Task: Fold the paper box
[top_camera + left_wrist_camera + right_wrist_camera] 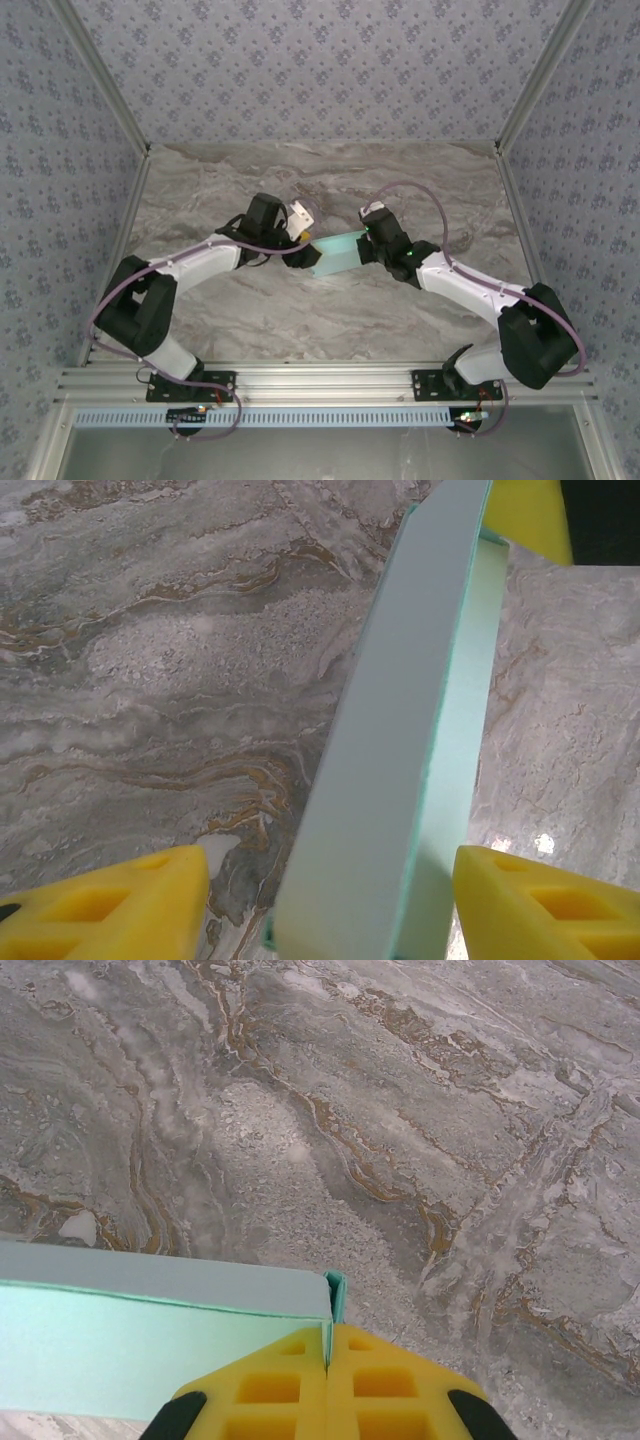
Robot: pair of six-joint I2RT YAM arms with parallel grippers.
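Top view: the paper box is at about frame centre, pale turquoise, between the ends of my two arms, with the marble table around it. Its long axis runs from lower left to upper right.

The right gripper is clenched. Its yellow fingers press flat together at bottom centre of the right wrist view. A thin edge of the box card runs into the seam between them, so it is grasping the paper box at one end. The box sits in the lower left of that view, with table behind it.

The left gripper is released. Its yellow fingertips sit at bottom left and bottom right of the left wrist view. The box stands on edge between them and runs up toward the upper right. On the bottom-left side there is a clear gap of table. The bottom-right tip is just beside the card, and I can't tell if it touches. Another yellow pad shows at the top right of that view, by the box's far end.

I can't tell whether the box rests on the table or is lifted off it.
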